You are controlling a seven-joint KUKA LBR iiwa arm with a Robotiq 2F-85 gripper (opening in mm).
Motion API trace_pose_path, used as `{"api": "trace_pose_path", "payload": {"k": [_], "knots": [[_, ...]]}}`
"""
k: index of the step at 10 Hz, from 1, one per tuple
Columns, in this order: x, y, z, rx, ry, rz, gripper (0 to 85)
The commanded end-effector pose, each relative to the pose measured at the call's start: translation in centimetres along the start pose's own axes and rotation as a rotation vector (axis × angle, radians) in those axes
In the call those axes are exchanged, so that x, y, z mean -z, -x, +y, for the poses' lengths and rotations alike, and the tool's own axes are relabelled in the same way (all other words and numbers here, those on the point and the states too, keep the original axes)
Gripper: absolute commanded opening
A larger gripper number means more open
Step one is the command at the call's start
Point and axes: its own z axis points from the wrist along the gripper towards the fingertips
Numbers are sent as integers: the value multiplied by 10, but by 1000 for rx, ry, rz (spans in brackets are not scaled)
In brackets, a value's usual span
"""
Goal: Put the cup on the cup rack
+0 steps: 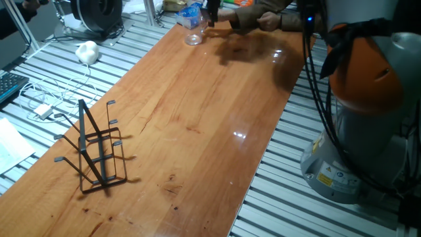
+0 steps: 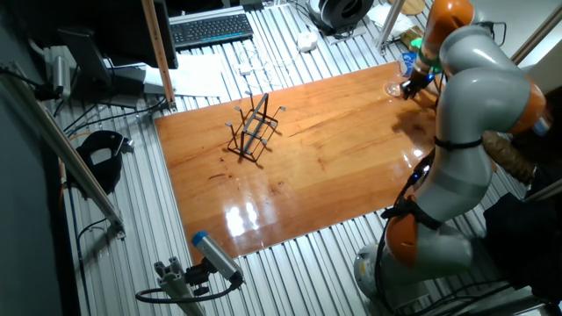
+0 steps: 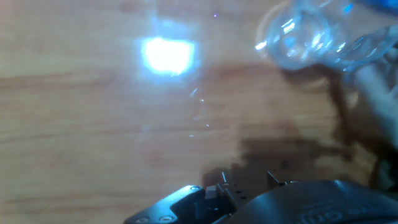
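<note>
The cup (image 1: 193, 31) is a clear mug standing at the far end of the wooden table (image 1: 197, 125). It also shows in the other fixed view (image 2: 394, 86) and, blurred, at the top right of the hand view (image 3: 303, 38). My gripper (image 1: 212, 14) hangs just right of the cup and close to it, apart from it; its jaws are too dark and small to read. In the other fixed view the gripper (image 2: 411, 83) is beside the cup. The black wire cup rack (image 1: 96, 153) stands empty at the near left end of the table, and it shows in the other fixed view (image 2: 252, 134).
A blue and clear object (image 1: 191, 10) lies just behind the cup. A white crumpled lump (image 1: 87, 51), cables and a keyboard (image 2: 211, 29) lie off the table's left side. My arm's base (image 1: 358, 138) stands off the right edge.
</note>
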Motion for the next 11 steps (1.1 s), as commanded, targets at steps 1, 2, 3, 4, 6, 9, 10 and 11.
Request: {"api": "trace_pose_path", "payload": {"k": [1,2,3,4,6,9,10,11], "knots": [[0,19,-4,1,-1,-1,340],[-2,25,0,-7,-7,-7,340],[-5,30,7,-20,0,-7,340],[-8,36,17,-41,11,-3,340],[-13,45,51,-102,-1,11,340],[-27,33,94,-194,12,13,340],[-29,25,109,-220,-2,8,340],[-24,20,111,-212,-43,22,340]]}}
